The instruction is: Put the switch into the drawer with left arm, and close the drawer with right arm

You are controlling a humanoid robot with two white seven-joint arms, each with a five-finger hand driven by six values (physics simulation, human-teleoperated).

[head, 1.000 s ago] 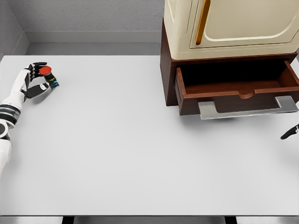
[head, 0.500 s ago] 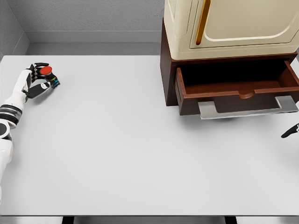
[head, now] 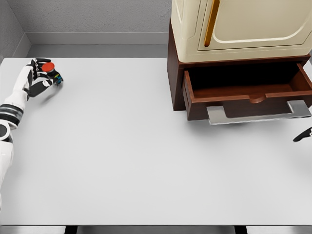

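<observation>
— Where's the switch [head: 48, 68] right now?

— Up in the left hand [head: 40, 77], near the far left corner of the table [head: 122, 146]. The black fingers are curled around it; its red cap shows on top, with a bit of blue-green at one side. A shadow lies on the table just under the hand, so it looks to be off the surface.

— And the drawer [head: 246, 90]?

— Pulled open, over by the table's right edge, under the cream cabinet [head: 243, 27]. Its grey handle [head: 258, 113] juts out toward the near side. The inside looks bare as far as I can see, but the back is dark.

— Much room between them?

— Plenty. The whole middle of the table, from the left edge across to the drawer front, is flat white surface.

— What about the right hand [head: 303, 136]?

— Only a dark sliver of it pokes in at the right edge, below the handle and apart from it. The rest is cut off, so I cannot tell whether it's spread or curled.

— Anything else cut off?

— The cabinet's top and right side run out of view, and the left forearm leaves at the left edge.
</observation>
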